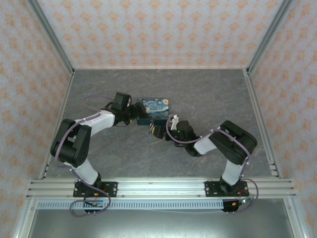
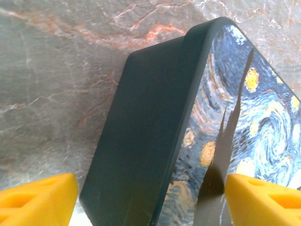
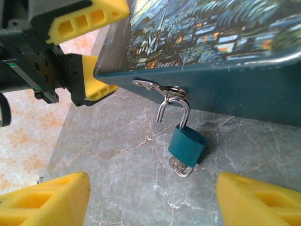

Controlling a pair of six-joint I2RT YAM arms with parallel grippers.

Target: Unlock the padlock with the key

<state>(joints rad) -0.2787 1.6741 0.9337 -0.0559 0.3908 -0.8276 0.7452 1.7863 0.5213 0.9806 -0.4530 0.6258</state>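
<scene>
Padlock (image 3: pixel 188 146) hangs on tin (image 3: pixel 225 94) hasp, key (image 3: pixel 178 164) inserted; right pincer (image 3: pixel 153 197) apart; left pincer (image 2: pixel 150 201) apart, straddling tin

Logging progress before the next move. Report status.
Right fingers open, off the padlock. Left fingers astride the tin, grip unclear. Padlock hangs from the hasp, shackle open, key in. Tin wall close behind.

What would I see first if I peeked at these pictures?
The tin painted with swirly stars, in the middle of the table, with the left hand and its yellow fingers on both sides of it. Next, the tiny teal padlock hanging from the tin's clasp. Its hoop looks open on one side, and a key is stuck in its bottom, in front of the open right hand.
</scene>
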